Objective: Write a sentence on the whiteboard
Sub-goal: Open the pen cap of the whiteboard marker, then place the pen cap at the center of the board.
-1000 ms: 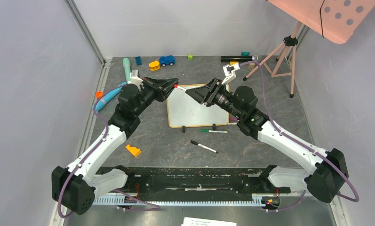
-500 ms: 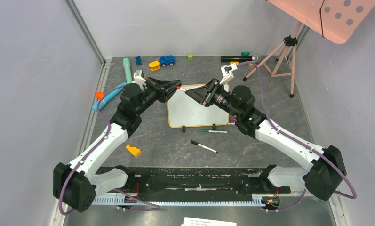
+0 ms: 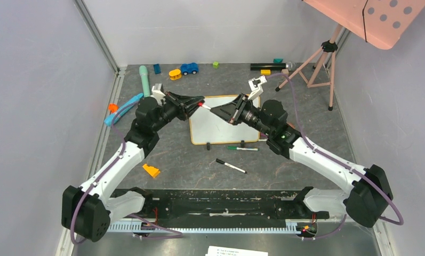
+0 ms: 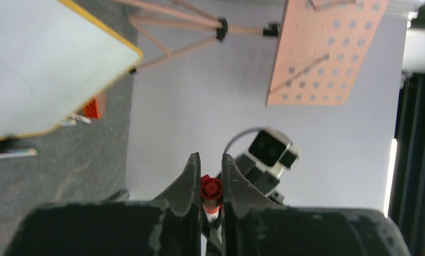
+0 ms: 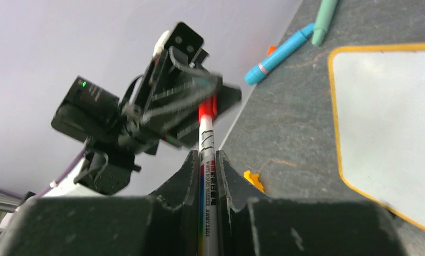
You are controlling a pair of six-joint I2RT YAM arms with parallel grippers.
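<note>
Marker (image 5: 206,136): white barrel, black print, red cap (image 4: 210,188) at the left gripper (image 4: 210,169) end. Left gripper and right gripper (image 5: 205,156): black fingers. Whiteboard (image 3: 221,125) beneath them: white face, yellow-tan frame. Panel (image 4: 322,48) beyond the left gripper: pink, grey dots.

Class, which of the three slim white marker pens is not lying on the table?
The red-capped white marker pen, held between the left gripper and right gripper; the green-capped pen and black-capped pen lie on the grey tabletop.
</note>
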